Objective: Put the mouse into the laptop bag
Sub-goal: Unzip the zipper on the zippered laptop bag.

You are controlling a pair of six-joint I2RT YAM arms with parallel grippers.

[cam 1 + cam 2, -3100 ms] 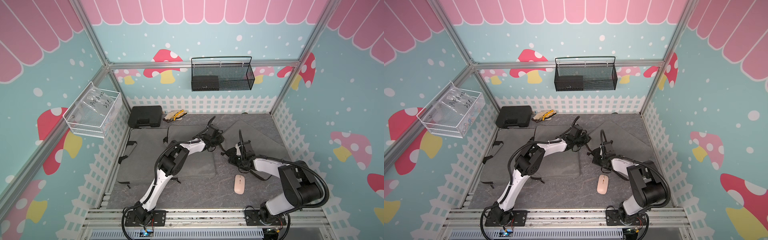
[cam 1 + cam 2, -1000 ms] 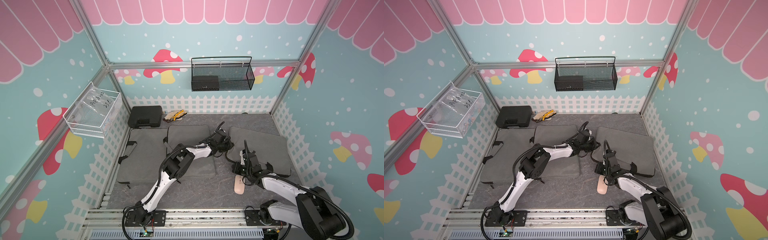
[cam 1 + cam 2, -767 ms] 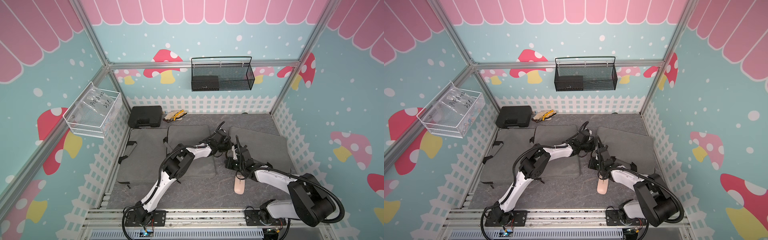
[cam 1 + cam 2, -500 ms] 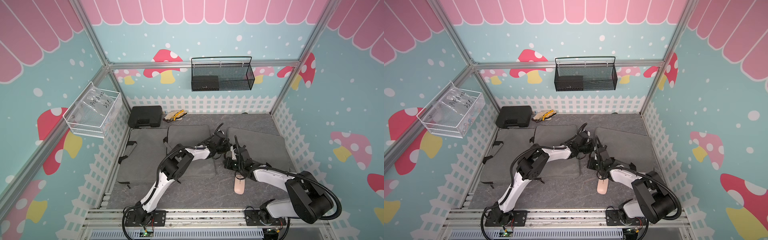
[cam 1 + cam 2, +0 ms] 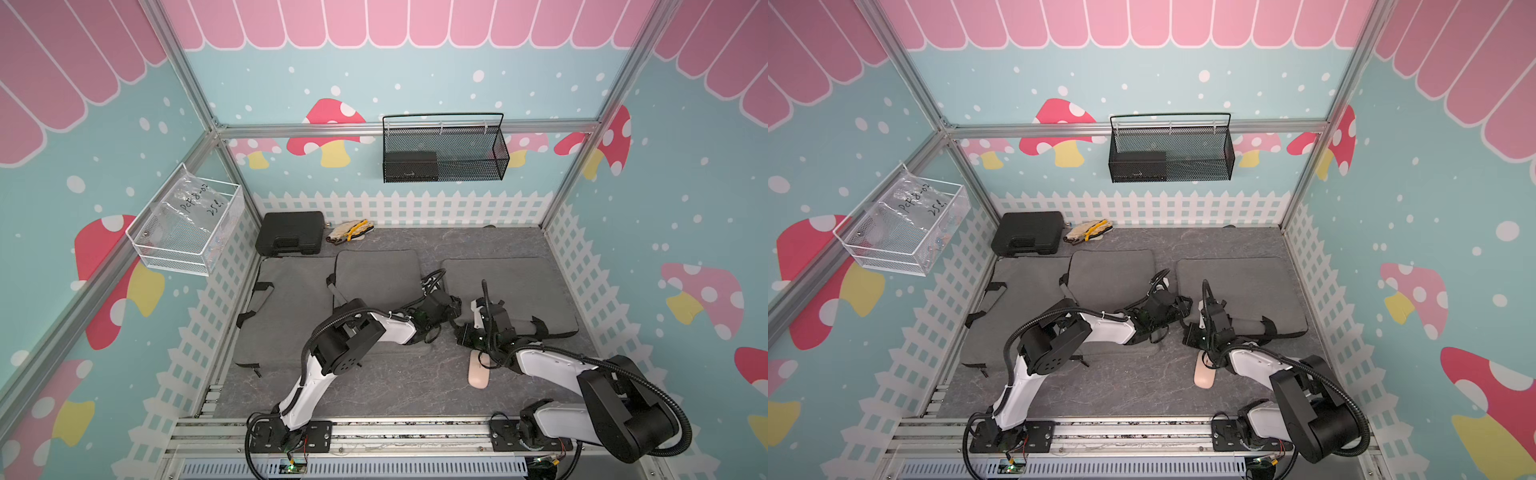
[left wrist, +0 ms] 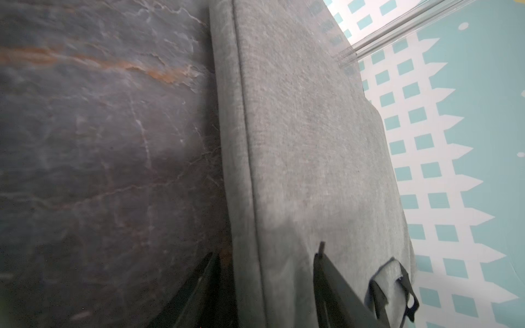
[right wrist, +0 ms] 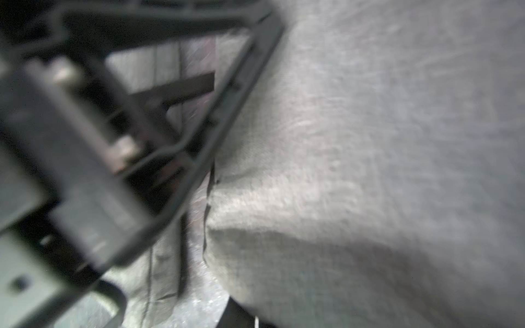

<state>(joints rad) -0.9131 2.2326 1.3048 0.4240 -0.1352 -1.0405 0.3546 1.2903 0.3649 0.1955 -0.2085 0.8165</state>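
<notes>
Item: mouse, pale pink, oval, lying flat.
Location: on the table, right of middle and toward the front edge, just in front of the laptop bag's near left corner. Its far end is tucked under the right arm's wrist.
Handling, judged: light, rigid and smooth-shelled. The domed top is likely to slip out of a pinch.
Hold, judged: across the two long sides at mid-length, claw coming straight down, with a modest squeeze.
Receptacle: laptop bag, grey fabric, lying flat toward the table's right edge, with dark strap loops along its near side.
Receptacle handling, judged: soft and limp, so its mouth probably needs one arm to hold it apart while the mouse goes in.
Right gripper: fingers pressed together, low at the bag's near left corner. Whether fabric is caught between them cannot be told; the wrist view shows only bulged cloth up close.
Right arm pose: folded low, with the elbow near the front right corner and the forearm running leftward past the mouse.
Left gripper: claw spread, one finger on each side of the bag's left edge seam, clamping nothing.
Left arm pose: stretched from the front edge rightward, wrist low.
Adjacent: two more grey bags to the left; black case near the back left corner.
</notes>
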